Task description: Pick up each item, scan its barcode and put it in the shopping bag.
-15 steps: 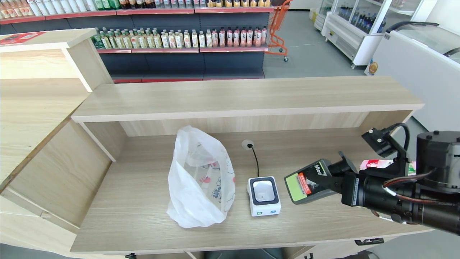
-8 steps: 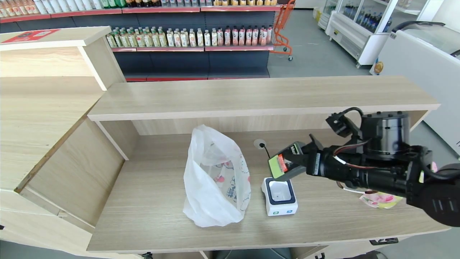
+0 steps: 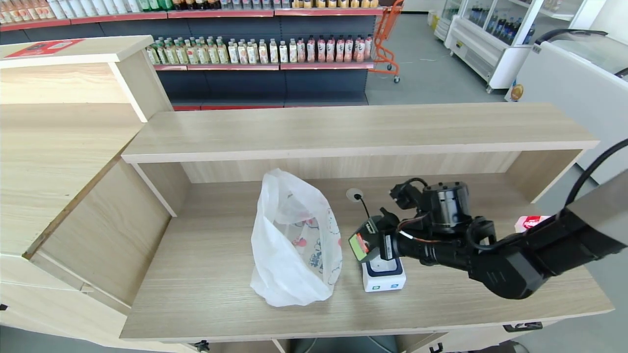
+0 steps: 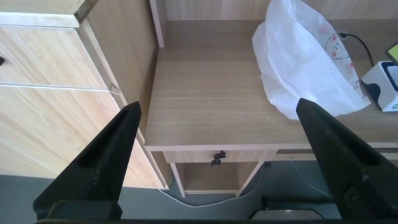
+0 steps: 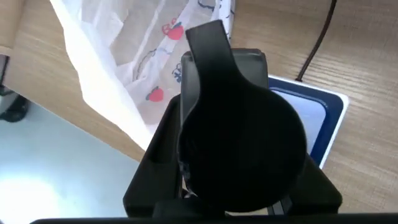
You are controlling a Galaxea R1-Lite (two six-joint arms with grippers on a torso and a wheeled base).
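Our right tool pinches a dark grey pack with a green and red label, just above the barcode scanner. The white shopping bag stands just beside the scanner on the tabletop. Our left tool hangs spread wide near the tabletop's front edge. A pink packet lies well apart, on the right.

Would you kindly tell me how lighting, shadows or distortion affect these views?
Head view: even lighting, a faint shadow under the shopping bag; wide-angle stretch splays the counter towards the edges. Left wrist view: the bag reads bright beyond the open left gripper. Right wrist view: the right gripper, shut on a box, sits in shadow and hides much of the scanner.
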